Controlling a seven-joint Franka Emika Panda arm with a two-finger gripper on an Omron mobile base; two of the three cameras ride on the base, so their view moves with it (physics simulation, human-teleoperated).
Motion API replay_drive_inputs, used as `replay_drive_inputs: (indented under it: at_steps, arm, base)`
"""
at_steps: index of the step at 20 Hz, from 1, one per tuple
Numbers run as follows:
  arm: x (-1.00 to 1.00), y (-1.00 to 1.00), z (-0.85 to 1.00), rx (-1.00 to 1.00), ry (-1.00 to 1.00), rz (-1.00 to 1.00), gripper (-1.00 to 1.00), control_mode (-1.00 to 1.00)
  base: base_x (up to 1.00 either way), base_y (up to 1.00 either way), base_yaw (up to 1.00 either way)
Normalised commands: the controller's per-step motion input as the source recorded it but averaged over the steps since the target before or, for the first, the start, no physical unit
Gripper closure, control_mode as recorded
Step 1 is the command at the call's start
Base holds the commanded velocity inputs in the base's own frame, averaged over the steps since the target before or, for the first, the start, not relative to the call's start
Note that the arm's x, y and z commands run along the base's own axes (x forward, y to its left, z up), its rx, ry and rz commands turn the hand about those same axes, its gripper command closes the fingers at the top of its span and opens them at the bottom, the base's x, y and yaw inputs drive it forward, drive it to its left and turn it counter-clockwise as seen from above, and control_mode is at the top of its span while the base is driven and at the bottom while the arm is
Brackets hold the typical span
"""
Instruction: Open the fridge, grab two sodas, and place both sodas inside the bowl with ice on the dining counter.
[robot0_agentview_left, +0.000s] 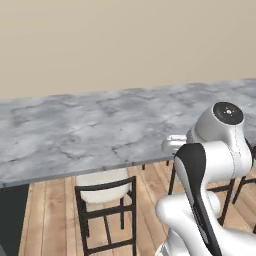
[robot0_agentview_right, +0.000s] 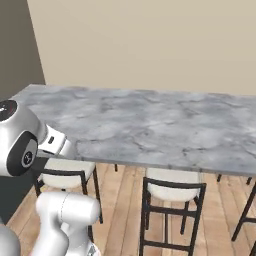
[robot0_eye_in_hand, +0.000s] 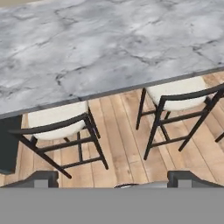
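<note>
The gripper (robot0_eye_in_hand: 113, 178) is being held wide open and empty above the wooden floor (robot0_eye_in_hand: 120, 131), its two dark fingertips (robot0_eye_in_hand: 41, 178) being carried far apart at the bottom of the hand view, with nothing being gripped between them. The long dining counter (robot0_agentview_left: 90, 130) of grey-veined marble is being faced across the frame, its near edge lying just ahead of the white arm (robot0_agentview_left: 215, 165), and the stretch of slab being shown is carrying neither bowl nor cans. No fridge is being shown from this position, so the task is being judged as barely begun: the door is not yet being opened and no soda is yet being fetched. Two black-framed stools with pale cushions, the left stool (robot0_eye_in_hand: 57, 131) and the right stool (robot0_eye_in_hand: 179, 98), are being kept tucked partly beneath the counter's overhang, presumably to leave the floor free. The arm is being held folded close to the base, probably for safe travel, and a turn toward the fridge is likely being called for next.
</note>
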Motion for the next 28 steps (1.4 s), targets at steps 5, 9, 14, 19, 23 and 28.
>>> replay_drive_inputs:
  at_steps: [5,9,14,19,23,28]
  arm:
    - [0.0,0.0,0.0,0.0,0.0,0.0,-1.0,1.0]
    - [0.0,0.0,0.0,0.0,0.0,0.0,-1.0,1.0]
    - [0.0,0.0,0.0,0.0,0.0,0.0,-1.0,1.0]
    - [0.0,0.0,0.0,0.0,0.0,0.0,-1.0,1.0]
    - [0.0,0.0,0.0,0.0,0.0,0.0,-1.0,1.0]
    - [0.0,0.0,0.0,0.0,0.0,0.0,-1.0,1.0]
  base:
    - [0.0,1.0,-0.13]
    - [0.0,1.0,-0.12]
    - [0.0,1.0,-0.11]
    - [0.03,1.0,-0.1]
    - [0.12,1.0,-0.11]
    - [0.29,1.0,-0.15]
